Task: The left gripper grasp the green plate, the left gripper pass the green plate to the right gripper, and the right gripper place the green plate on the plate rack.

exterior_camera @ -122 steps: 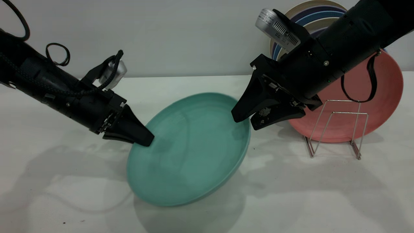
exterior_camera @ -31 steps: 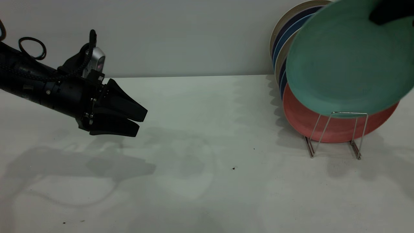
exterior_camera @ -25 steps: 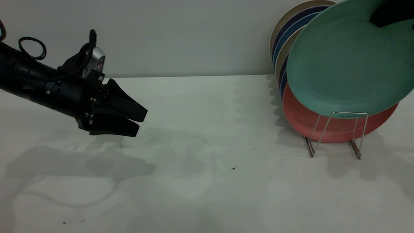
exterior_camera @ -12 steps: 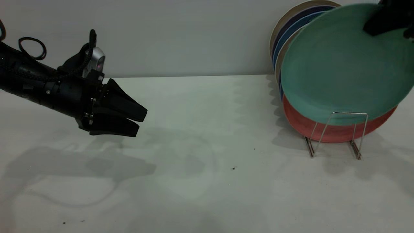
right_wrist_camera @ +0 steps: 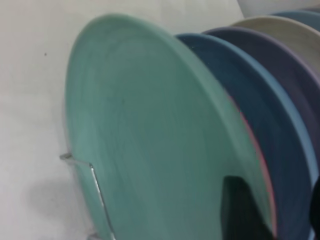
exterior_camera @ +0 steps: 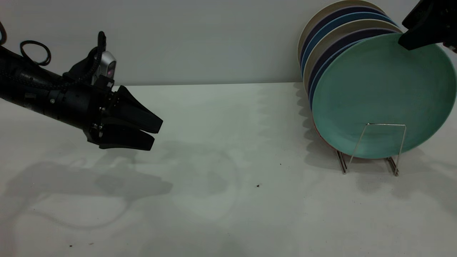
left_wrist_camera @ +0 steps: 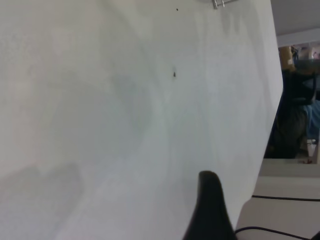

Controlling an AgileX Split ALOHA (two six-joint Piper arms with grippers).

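The right end effector (exterior_camera: 410,40) sits at the top edge of the green plate (exterior_camera: 378,96), its dark fingers (right_wrist_camera: 240,207) opening on either side of the rim, so it appears to be releasing the plate. Directly below it, the plate stands nearly upright in the plate rack (exterior_camera: 371,148), behind the front wire loop and leaning back on the stack of blue plates (exterior_camera: 332,32). Half a second ago the plate hung higher and more tilted, with the pink plate (right_wrist_camera: 257,145) showing widely beneath it; now it has dropped into the slot and hides all but a thin sliver of pink. That suggests the placing step is almost finished, with only the rest of the release and the retreat judged to remain. Far across the worktop (exterior_camera: 228,200) from the rack, the left end effector (exterior_camera: 151,134) hovers idle with its fingers wide apart and nothing between them, unmoved over the last second
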